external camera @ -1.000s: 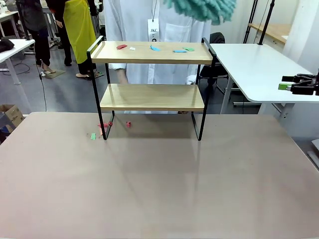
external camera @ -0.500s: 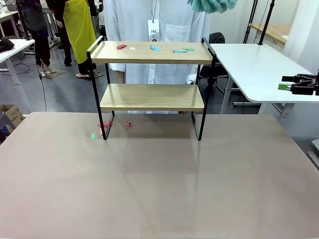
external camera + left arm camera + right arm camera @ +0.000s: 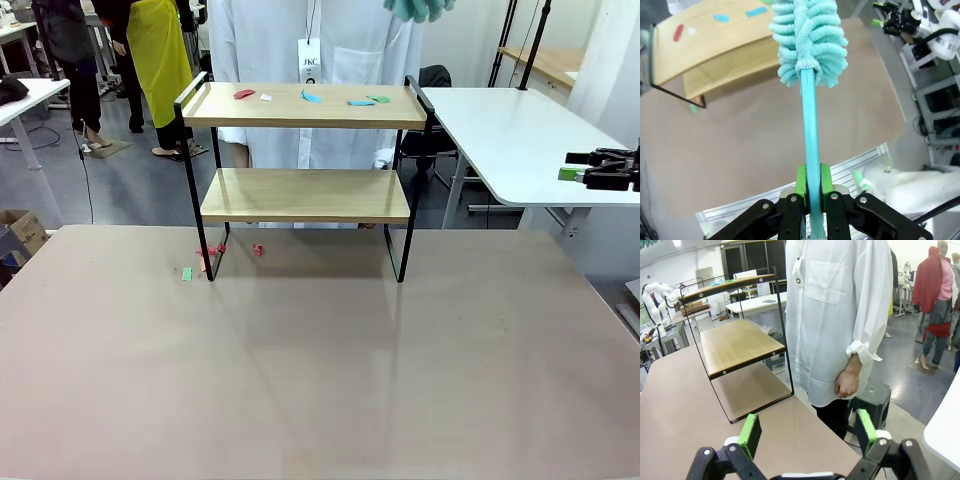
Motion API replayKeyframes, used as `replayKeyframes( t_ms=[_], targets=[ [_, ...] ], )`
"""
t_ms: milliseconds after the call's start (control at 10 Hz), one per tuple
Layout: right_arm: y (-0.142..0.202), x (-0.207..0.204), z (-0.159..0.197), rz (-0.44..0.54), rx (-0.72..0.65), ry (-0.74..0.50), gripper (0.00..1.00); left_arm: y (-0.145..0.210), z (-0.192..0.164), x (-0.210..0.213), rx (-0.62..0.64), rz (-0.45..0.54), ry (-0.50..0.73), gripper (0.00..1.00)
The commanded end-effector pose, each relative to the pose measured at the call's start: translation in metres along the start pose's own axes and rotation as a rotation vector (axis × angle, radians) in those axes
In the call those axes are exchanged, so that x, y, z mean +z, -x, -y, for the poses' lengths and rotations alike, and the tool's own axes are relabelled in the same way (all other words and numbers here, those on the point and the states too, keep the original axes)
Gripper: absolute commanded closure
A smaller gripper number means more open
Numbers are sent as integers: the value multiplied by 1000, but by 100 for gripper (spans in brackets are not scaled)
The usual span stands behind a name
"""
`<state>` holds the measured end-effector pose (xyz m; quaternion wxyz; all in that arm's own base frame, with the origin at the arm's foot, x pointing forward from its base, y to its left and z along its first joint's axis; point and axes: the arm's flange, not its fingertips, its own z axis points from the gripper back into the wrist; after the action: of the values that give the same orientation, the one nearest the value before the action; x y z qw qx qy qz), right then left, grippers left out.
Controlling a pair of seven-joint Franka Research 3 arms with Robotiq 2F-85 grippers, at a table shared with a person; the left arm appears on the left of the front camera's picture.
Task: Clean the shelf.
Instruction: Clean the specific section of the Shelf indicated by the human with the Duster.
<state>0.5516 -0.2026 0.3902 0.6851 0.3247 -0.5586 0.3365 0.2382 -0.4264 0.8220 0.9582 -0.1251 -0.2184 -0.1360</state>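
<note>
The wide beige tabletop [image 3: 320,380] lies bare in the near half. Toward its far middle stands the two-tier shelf of light wooden boards on a thin black metal frame [image 3: 305,195], upright. By its left front leg a small green paper scrap [image 3: 186,273] and a few red scraps [image 3: 212,251] lie on the table. On the shelf's top board sit a red scrap [image 3: 244,94], a white one [image 3: 265,97], two blue ones [image 3: 311,97] and a green one [image 3: 379,99]. The left gripper [image 3: 813,180], high above the table, is clenched on the thin handle of a fluffy teal duster [image 3: 810,40]. Off the table's right edge the right gripper [image 3: 572,166] hangs released, holding nothing. Beyond the shelf stands a person in a white coat [image 3: 290,40].
</note>
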Motion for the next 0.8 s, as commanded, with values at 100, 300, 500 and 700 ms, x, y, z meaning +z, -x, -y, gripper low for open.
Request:
replayKeyframes(
  t_ms=[100, 300, 500, 700],
  targets=[
    [-3, -1, -1, 0, 6, 0, 0, 4, 46, -54, 146, 141, -74, 87],
    [-3, -1, -1, 0, 6, 0, 0, 0, 66, -81, 213, 164, -143, 87],
    [-3, -1, -1, 0, 6, 0, 0, 2, 76, -105, 232, 212, -177, 87],
    [-3, -1, -1, 0, 6, 0, 0, 0, 76, -124, 214, 187, -121, 87]
  ],
)
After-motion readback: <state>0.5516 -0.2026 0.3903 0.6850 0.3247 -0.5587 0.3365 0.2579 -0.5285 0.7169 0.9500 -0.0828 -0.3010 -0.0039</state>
